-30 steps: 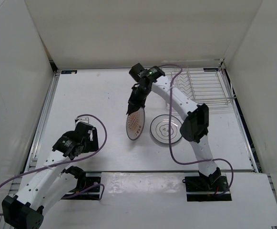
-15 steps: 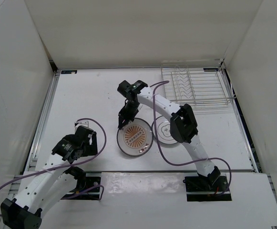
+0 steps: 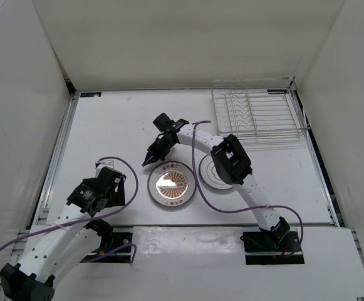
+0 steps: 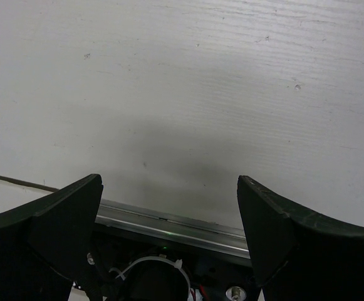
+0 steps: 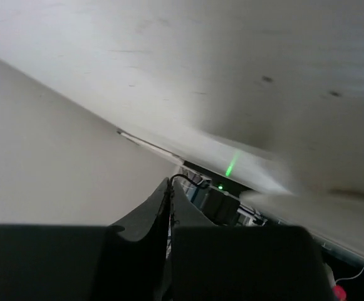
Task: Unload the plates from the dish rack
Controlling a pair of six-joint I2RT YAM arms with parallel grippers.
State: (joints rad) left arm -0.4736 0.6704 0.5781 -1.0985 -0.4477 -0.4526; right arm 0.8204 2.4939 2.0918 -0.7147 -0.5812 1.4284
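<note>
No brand or label can be read anywhere. A small dark sticker [image 3: 89, 95] sits at the far left corner of the white table [image 3: 106, 128], and short dark marks run along the far rim of one plate, all too small to make out.

Two plates show, both lying flat near the middle of the table. One is a small round plate with an orange sunburst centre [image 3: 171, 187]. Just to its right is a small round white plate with thin dark rings [image 3: 207, 174], partly hidden under the right arm. The one rectangular dish rack of thin silvery wire [image 3: 254, 116] stands at the far right corner, well apart from both plates.

The right gripper [image 3: 149, 160] hangs low at the far left edge of the sunburst plate; whether it touches the rim cannot be told. Its wrist view shows the two dark fingers [image 5: 144, 219] pressed together with only a thin seam between them. A green light [image 5: 230, 168] glows there.

The left gripper [image 4: 169, 188] hovers near the table's near left edge, its fingers spread wide over bare tabletop. Two purple cables trail, one along each arm.
</note>
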